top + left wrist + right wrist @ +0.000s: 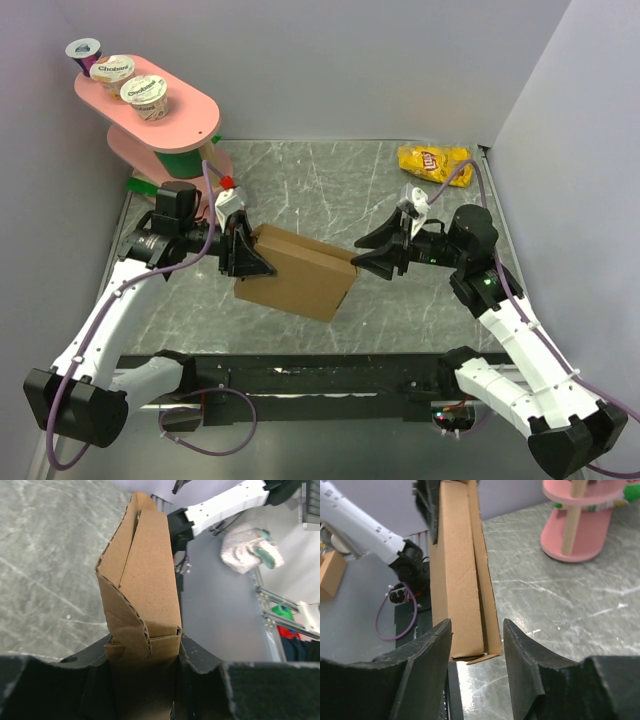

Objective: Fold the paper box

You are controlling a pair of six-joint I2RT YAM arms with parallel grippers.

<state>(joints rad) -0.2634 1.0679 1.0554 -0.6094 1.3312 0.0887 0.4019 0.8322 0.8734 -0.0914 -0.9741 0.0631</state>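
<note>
I saw the left gripper (257, 256) clenched on the left end of the paper box (305, 285), mid-table. The right gripper (358, 253) stood released at its right end. A yellow bag (433, 162) lay far right, and Chobani cups (145, 90) far left.
</note>
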